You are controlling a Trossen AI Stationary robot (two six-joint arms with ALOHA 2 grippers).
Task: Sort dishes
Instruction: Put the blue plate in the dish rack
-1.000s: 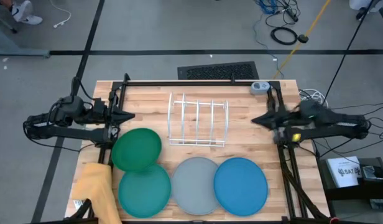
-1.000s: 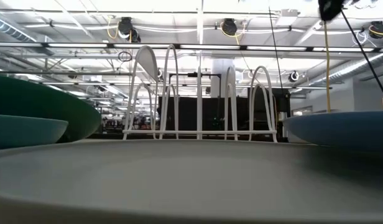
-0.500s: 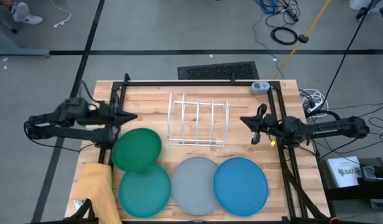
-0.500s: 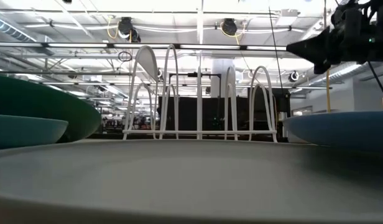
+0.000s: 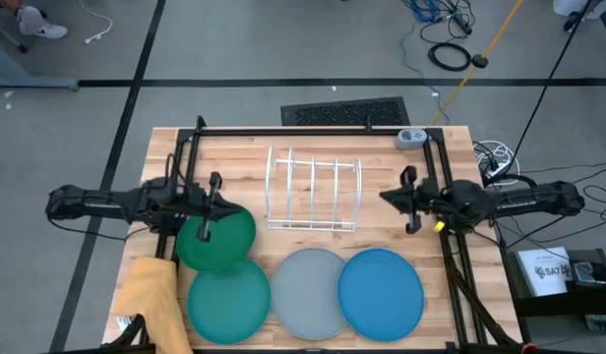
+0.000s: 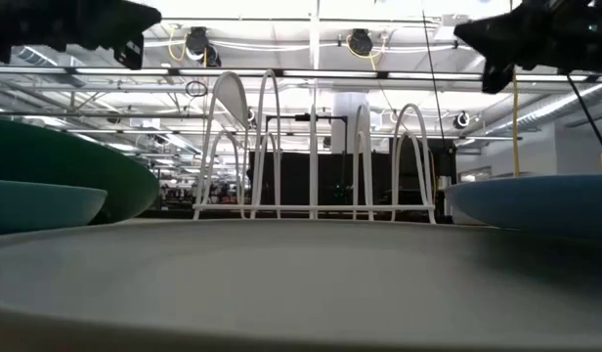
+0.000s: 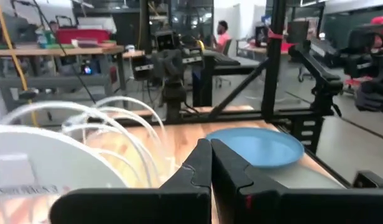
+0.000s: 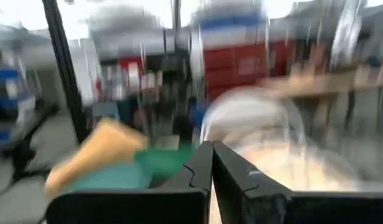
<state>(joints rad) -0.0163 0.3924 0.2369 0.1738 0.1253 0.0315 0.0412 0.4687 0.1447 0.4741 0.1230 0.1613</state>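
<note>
Left gripper is hovering over the green plate near the table's left edge, fingers pressed together, holding nothing. Right gripper is hanging by the right edge, fingers likewise together and empty. The wire rack is standing empty mid-table. Teal plate, grey plate and blue plate are lying along the front edge. Only the overhead and right wrist views are showing the yellow cloth at the front-left corner.

Four plain plates are seen: dark green, teal, grey, blue. A yellow cloth and white wire rack are shown.
</note>
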